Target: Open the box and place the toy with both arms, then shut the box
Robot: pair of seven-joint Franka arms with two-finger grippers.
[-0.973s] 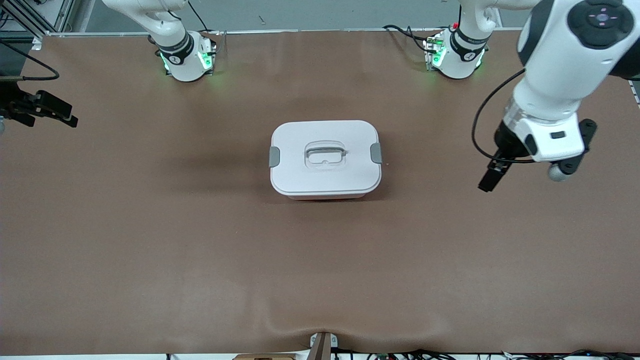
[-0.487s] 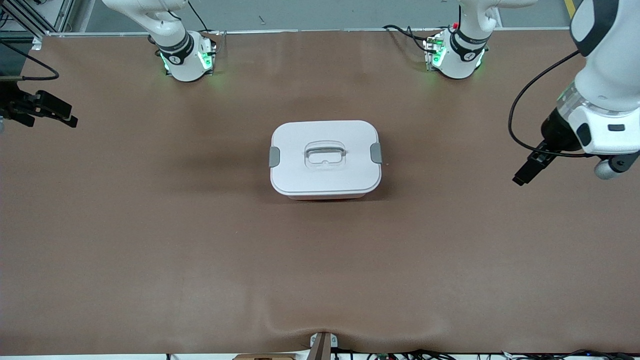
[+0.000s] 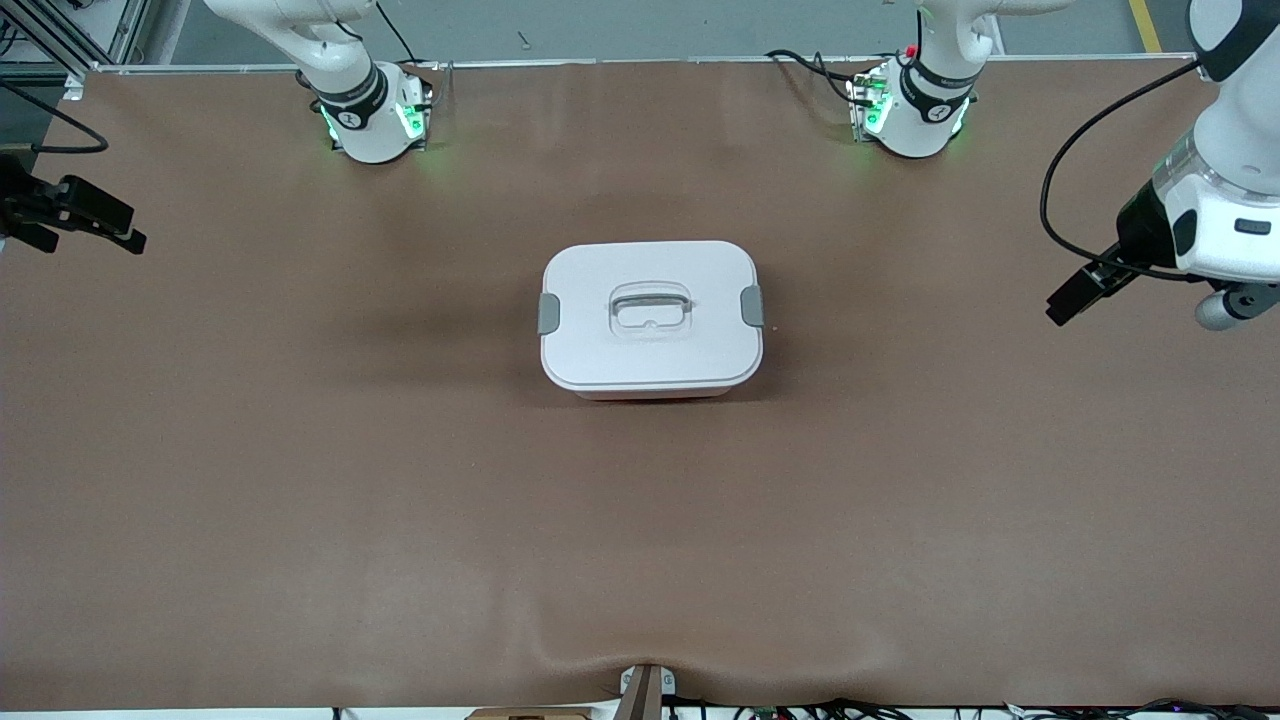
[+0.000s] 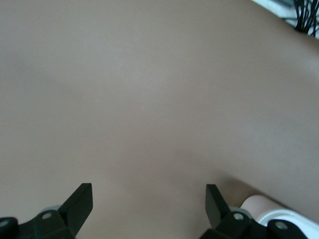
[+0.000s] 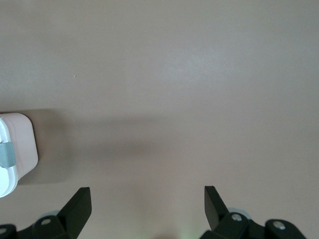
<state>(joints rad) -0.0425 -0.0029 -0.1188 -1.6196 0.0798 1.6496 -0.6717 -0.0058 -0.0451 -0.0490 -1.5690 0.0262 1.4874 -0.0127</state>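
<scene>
The box (image 3: 650, 345) stands shut in the middle of the table. It has a white lid, a recessed centre handle (image 3: 650, 305) and grey clips (image 3: 549, 313) (image 3: 752, 305) at both ends. The toy is out of view. My left gripper (image 4: 148, 194) hangs open over bare table at the left arm's end, with nothing between its fingers. A corner of the box (image 4: 279, 221) shows at the edge of the left wrist view. My right gripper (image 5: 147, 194) is open and empty over bare table at the right arm's end, with one clipped end of the box (image 5: 17, 149) in its view.
Brown table covering (image 3: 300, 450) spreads all round the box. The two arm bases (image 3: 372, 115) (image 3: 912, 110) stand along the table edge farthest from the front camera. Cables (image 3: 850, 708) and a small bracket (image 3: 645, 690) lie at the nearest edge.
The left arm has swung away from the box toward its own end of the table. The right arm's hand has stayed almost still. The box has not moved.
</scene>
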